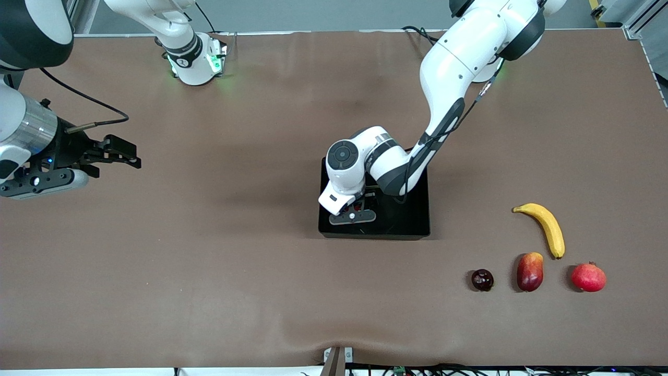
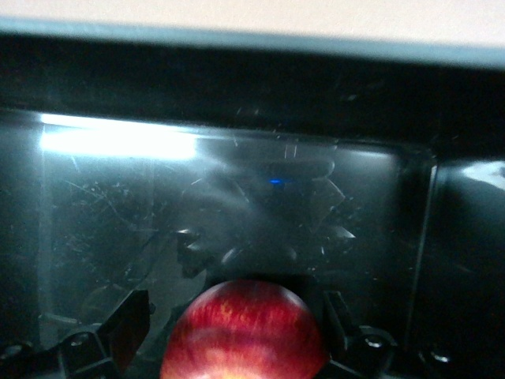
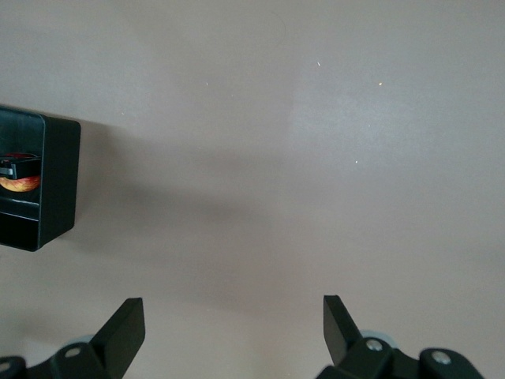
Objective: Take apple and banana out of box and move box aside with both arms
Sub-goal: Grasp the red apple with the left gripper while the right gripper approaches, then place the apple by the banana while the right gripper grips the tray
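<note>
The black tray (image 1: 412,219) sits at the middle of the table. My left gripper (image 1: 359,208) is down inside it. In the left wrist view the red apple (image 2: 245,332) with yellowish streaks lies on the tray floor (image 2: 118,229) between the spread fingers (image 2: 130,320) of my left gripper (image 2: 235,298), with a gap on each side. The right wrist view shows the tray (image 3: 59,181) with the apple (image 3: 20,184) in it. The banana (image 1: 545,227) lies on the table toward the left arm's end. My right gripper (image 1: 125,156) waits open and empty at the right arm's end (image 3: 234,304).
Nearer the front camera than the banana lie a dark-red mango (image 1: 530,271), a pinkish-red pomegranate (image 1: 588,277) and a small dark round fruit (image 1: 482,280). The brown table (image 1: 235,261) is bare between the tray and my right gripper.
</note>
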Available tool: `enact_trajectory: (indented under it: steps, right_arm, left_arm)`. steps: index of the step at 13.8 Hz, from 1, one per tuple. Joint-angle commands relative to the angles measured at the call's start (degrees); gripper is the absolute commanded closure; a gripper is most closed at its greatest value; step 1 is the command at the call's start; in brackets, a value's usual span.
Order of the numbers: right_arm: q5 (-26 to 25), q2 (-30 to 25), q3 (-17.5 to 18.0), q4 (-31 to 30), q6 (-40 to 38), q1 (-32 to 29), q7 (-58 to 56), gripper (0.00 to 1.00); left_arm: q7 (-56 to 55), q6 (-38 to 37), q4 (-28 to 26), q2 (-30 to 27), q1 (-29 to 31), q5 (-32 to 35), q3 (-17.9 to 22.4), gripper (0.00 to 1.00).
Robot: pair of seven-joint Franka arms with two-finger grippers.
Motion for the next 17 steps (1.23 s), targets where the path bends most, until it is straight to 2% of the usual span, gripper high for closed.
enact_trajectory:
  steps: [1,3,6,9,11,15,17]
  right_arm:
    - [-0.1,-0.3,-0.2,-1.0,0.5,0.3,0.1,0.0]
    - [0.7,-0.1,-0.2,-1.1,0.9,0.7,0.1,0.0]
    - [0.7,0.2,-0.2,-1.1,2.2,2.5,0.1,0.0]
    - [0.7,2.7,-0.2,-1.4,4.5,3.9,0.1,0.0]
    - [0.7,5.6,-0.2,-1.4,6.5,5.0,0.8,0.0]
    - [0.7,9.3,-0.2,-1.5,11.5,10.2,9.5,0.0]
    - [0.7,10.8,-0.2,-1.5,13.8,13.1,14.2,0.0]
  left_arm:
    - [0.1,0.3,-0.1,0.6,0.3,-0.1,-0.1,0.49]
    - [0.0,0.3,0.3,0.4,0.4,-0.2,-0.2,0.77]
    - [0.1,-0.3,0.5,-0.6,0.9,-1.4,-0.2,0.92]
    - [0.0,-1.4,0.5,-3.0,1.2,-2.1,-0.4,0.95]
    - [0.0,-5.1,0.6,-4.7,1.7,-2.9,-0.7,0.95]
    - [1.0,-10.3,0.5,-11.7,3.9,-5.0,-1.0,0.95]
    - [5.4,-13.8,0.3,-16.1,6.8,-7.5,-0.9,0.94]
